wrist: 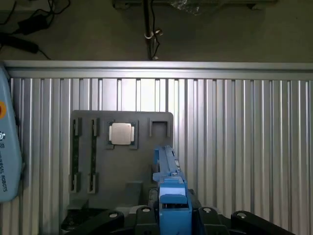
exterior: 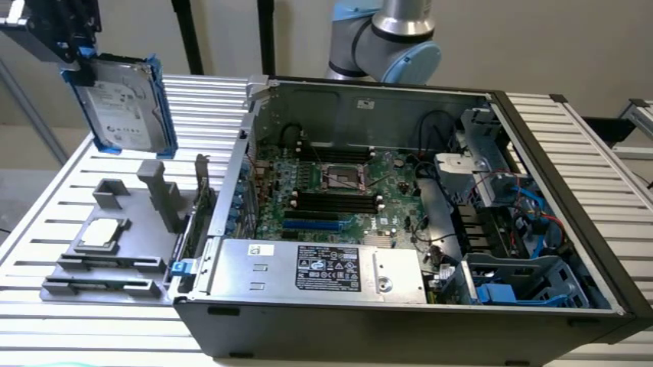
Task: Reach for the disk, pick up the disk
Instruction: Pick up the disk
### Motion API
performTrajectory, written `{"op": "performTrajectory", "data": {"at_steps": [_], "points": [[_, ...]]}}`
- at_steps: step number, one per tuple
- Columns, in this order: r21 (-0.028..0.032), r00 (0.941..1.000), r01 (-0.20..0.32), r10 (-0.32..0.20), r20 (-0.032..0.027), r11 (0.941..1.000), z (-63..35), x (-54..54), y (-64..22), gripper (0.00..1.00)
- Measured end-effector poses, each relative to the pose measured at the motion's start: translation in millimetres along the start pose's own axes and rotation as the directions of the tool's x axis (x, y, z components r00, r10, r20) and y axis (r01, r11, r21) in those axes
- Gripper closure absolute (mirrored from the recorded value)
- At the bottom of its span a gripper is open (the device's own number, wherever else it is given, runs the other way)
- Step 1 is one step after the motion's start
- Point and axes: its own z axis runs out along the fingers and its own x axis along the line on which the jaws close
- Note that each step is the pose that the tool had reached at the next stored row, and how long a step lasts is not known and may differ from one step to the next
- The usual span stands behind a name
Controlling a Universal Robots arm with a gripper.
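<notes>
The fingers were closed on the upper edge of the disk. The disk hung upright in the air above the grey fixture, clear of it. A silver chip sat in the fixture's square recess.

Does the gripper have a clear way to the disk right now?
Yes, it seems: the gripper looks clamped on the disk, at its upper blue rail, holding it upright above the grey fixture; nothing stands between them.

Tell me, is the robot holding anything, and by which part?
Yes: the disk, hanging upright in the air. The fingers clamp its upper end, by the blue rail.
</notes>
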Motion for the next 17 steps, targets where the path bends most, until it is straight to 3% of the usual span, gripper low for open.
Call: {"op": "performTrajectory", "data": {"at_steps": [6,17], "points": [[0.0001,0.9999,0.001,-0.001,0.0105,1.0000,-25.6,3.2,-26.2,0.67],[0.0001,0.9998,0.002,-0.002,0.0215,1.0000,-76.1,9.5,-73.2,0.67]]}}
